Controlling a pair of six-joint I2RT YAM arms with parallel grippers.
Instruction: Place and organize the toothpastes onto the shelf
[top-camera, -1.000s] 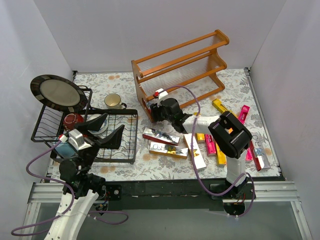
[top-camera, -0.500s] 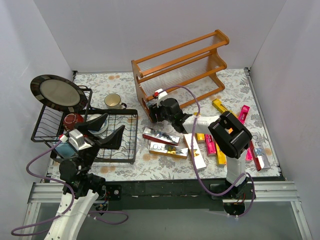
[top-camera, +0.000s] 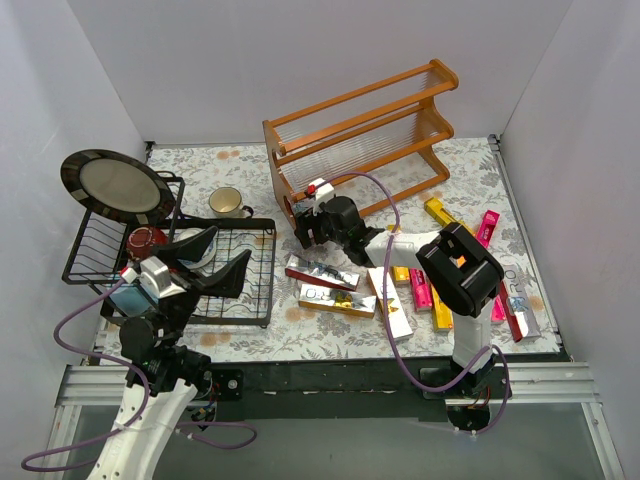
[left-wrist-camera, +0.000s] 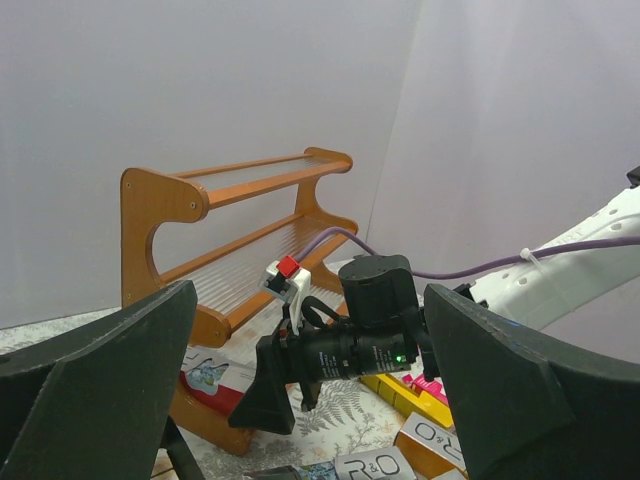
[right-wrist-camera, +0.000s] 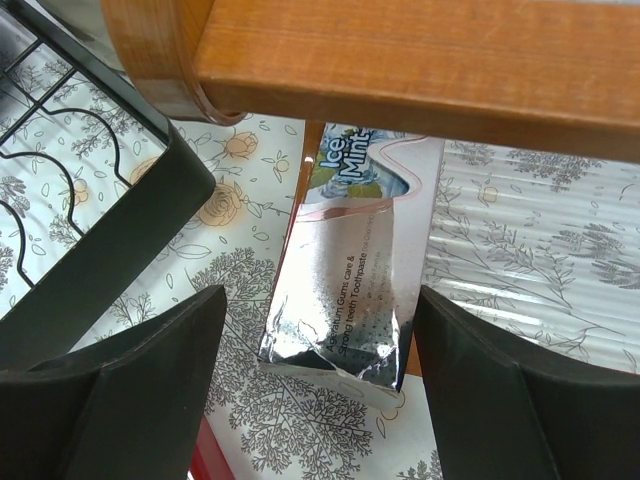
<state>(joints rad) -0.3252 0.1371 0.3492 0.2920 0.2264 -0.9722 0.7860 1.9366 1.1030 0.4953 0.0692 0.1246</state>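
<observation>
Right claw (right-wrist-camera: 318, 300) is spread wide, and a silver toothpaste box (right-wrist-camera: 350, 290) lies flat between its fingers, touching neither one. At 12 o'clock the box's far end hides under the shelf (right-wrist-camera: 480, 60) rail. Left claw (top-camera: 222, 252) is spread wide too, over the black rack (top-camera: 90, 235).

Plain white walls (top-camera: 300, 60) on three sides, floral-print tabletop (top-camera: 470, 170), soft even light.

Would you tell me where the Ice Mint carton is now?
In the right wrist view, the carton lies inside the open right tool, its far end under the shelf rail.
</observation>
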